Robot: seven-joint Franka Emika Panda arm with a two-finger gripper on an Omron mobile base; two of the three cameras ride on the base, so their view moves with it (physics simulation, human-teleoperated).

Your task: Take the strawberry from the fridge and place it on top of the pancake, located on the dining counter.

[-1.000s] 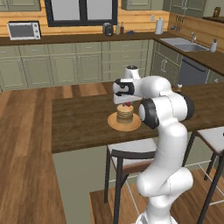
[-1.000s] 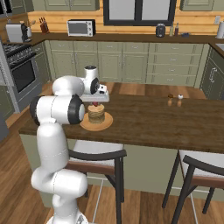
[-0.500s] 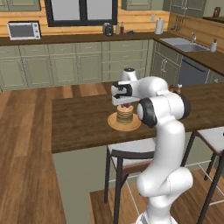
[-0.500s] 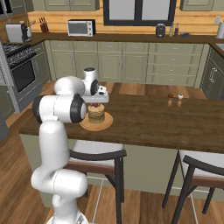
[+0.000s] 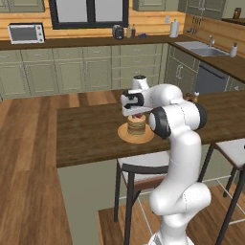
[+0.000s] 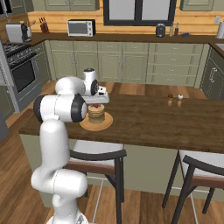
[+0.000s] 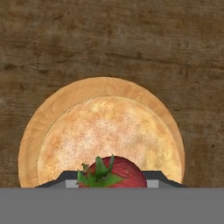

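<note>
Red strawberry (image 7: 112, 174) gripped in hand (image 7: 112, 180), above pancake (image 7: 109, 140), wooden plate (image 7: 39, 118)

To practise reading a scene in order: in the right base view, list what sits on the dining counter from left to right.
Wooden plate with the pancake stack under the gripper → brown shaker → white shaker.

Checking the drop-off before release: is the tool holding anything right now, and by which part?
Yes: the tool holds the strawberry by its two sides, leafy cap toward the camera, above the pancake on its wooden plate.
</note>
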